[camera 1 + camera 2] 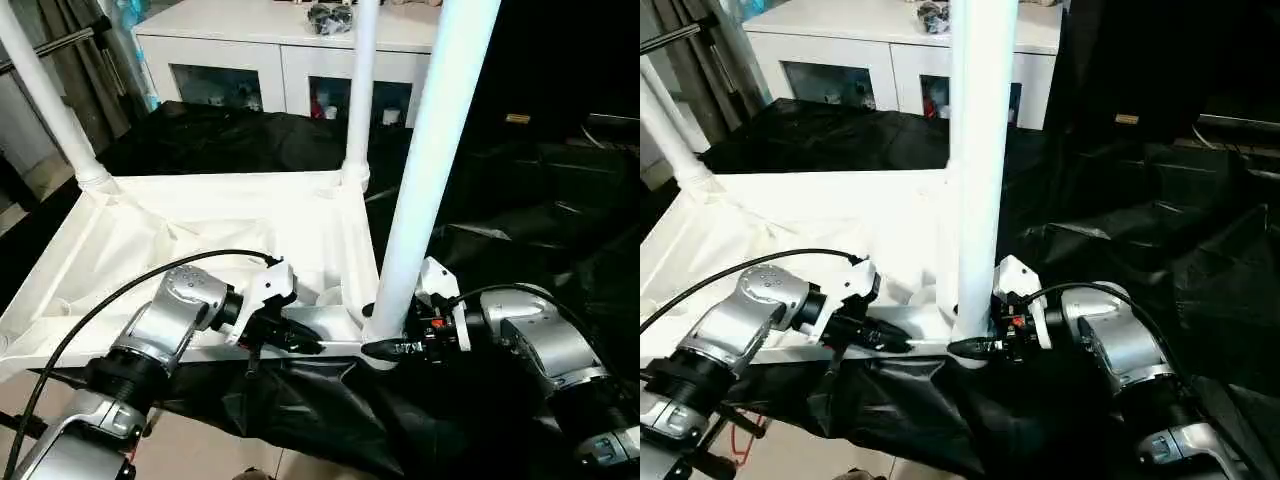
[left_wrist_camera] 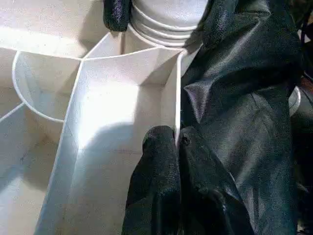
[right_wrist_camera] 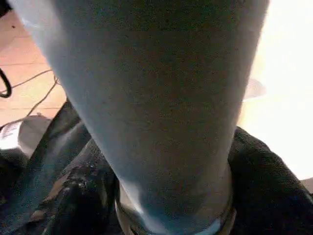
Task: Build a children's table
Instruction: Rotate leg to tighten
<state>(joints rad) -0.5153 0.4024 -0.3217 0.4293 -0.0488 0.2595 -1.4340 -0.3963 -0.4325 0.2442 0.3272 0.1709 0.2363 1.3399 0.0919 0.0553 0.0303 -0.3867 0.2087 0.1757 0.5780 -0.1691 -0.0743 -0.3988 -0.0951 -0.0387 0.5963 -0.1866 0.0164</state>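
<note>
Left jaws (image 2: pixel 173 147) clamp tabletop (image 1: pixel 200 215) rim; right jaws around base of near leg (image 1: pixel 430 170)

The white plastic tabletop (image 1: pixel 200 235) lies upside down, its ribbed underside facing up, resting on black sheeting. Thin walls divide the underside into shallow compartments, with a curved rib near the corner. Three white tubular legs stand upright in round corner sockets: the nearest leg (image 1: pixel 430 170) rises from the near right corner, a second leg (image 1: pixel 362 90) stands at the far right corner, and a third leg (image 1: pixel 45 100) leans slightly at the far left corner.
</note>
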